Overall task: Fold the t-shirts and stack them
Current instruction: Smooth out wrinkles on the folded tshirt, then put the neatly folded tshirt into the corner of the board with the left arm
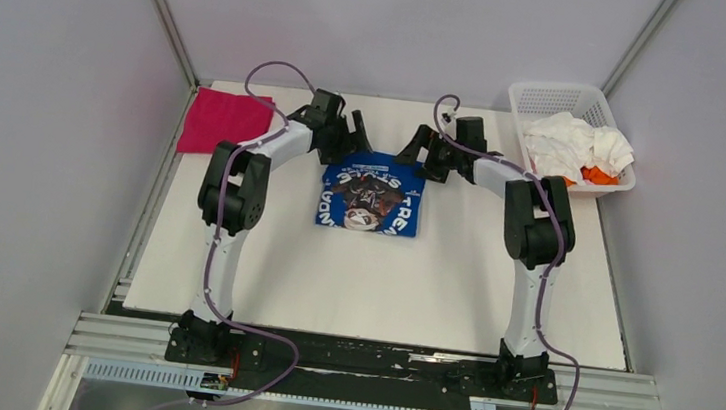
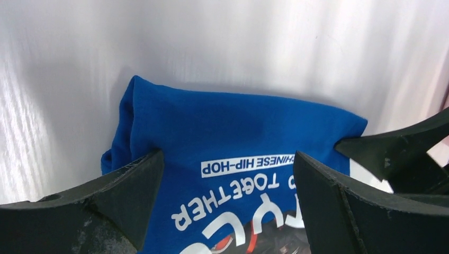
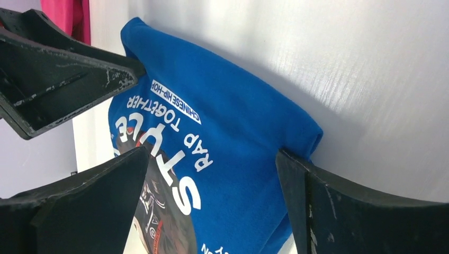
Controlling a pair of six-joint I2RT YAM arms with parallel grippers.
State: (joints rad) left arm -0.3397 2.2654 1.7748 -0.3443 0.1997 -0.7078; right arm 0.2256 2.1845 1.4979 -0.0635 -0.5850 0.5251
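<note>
Left gripper [image 2: 227,174] and right gripper [image 3: 212,159] both spread wide and empty, one at each far corner of the folded blue t-shirt [image 1: 371,202] mid-worktop [image 1: 331,282].

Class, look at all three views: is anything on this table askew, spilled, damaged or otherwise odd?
Nothing looks damaged or spilled. The blue t-shirt lies folded centrally, the pink t-shirt folded at the far left edge of the table. Only the white and orange shirts stand out: a crumpled heap in the basket.
</note>
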